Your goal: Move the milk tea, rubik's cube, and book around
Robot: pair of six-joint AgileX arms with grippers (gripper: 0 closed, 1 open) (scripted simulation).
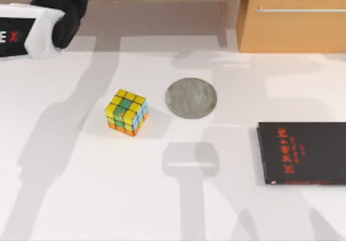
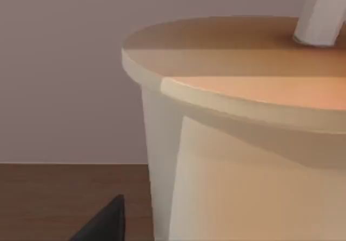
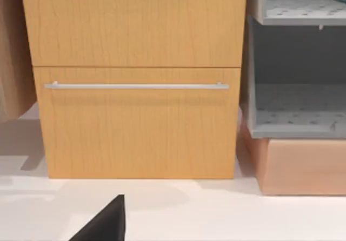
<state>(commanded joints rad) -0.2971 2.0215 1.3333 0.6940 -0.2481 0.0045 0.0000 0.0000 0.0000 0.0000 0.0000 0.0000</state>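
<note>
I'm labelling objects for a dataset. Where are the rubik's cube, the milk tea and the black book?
rubik's cube (image 1: 126,112): top view, on its yellow and green upper face.
milk tea (image 2: 238,57): left wrist view, on its orange-tan top.
black book (image 1: 303,152): top view, on its cover beside the red lettering.

rubik's cube (image 1: 126,112) left of disc (image 1: 191,98), black book (image 1: 303,152) at table's right

rubik's cube (image 1: 126,112): 1 | grey disc (image 1: 191,98): 1 | black book (image 1: 303,152): 1 | milk tea (image 2: 243,144): apparently 1

Wood-grain cabinet (image 3: 135,79), rough grey disc (image 1: 191,98)
</note>
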